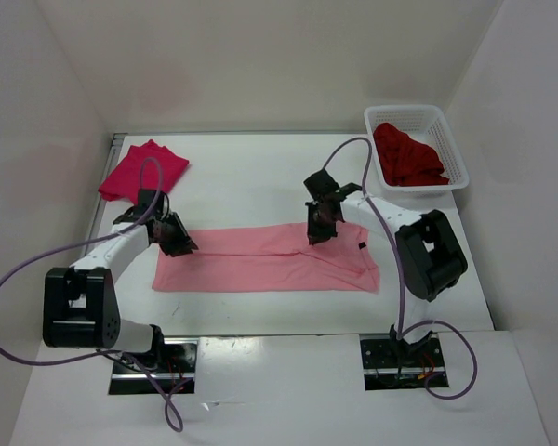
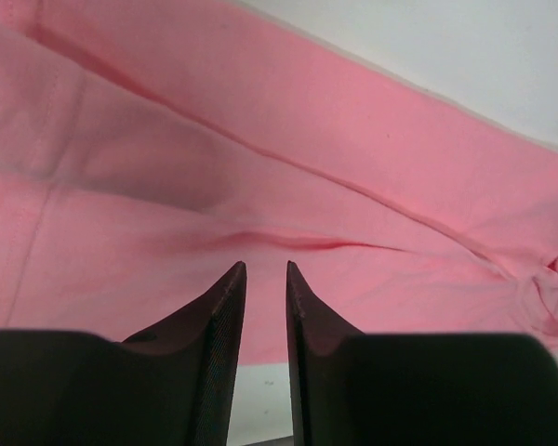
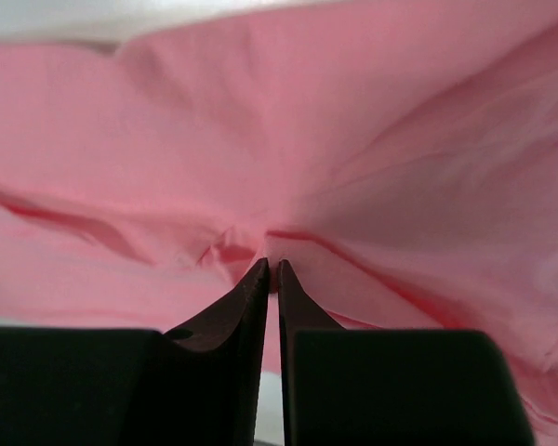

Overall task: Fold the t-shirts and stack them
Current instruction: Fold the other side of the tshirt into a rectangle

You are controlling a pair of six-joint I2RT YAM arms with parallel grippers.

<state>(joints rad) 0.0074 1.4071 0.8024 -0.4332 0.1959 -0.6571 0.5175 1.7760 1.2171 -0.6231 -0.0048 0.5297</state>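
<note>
Since the light pink cloth t-shirt (image 1: 260, 262) lies as a long strip across the white table (image 1: 260, 177), you look to be mid-fold on it. Your right gripper (image 3: 270, 267) has its fingers nearly together on a pucker of pink cloth well in from the strip's far edge. Your left gripper (image 2: 265, 269) shows a narrow gap; whether cloth is caught there cannot be told. Next, probably carry one end over the other, then stack it on the bright crimson folded t-shirt (image 1: 141, 170) at far left. The dark red t-shirt (image 1: 406, 156) sits in the white plastic mesh basket (image 1: 417, 111).

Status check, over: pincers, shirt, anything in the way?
Right pincer pinching light pink t-shirt. Left pincer slightly apart at its left end, grip unclear. Nothing lying on it.
</note>
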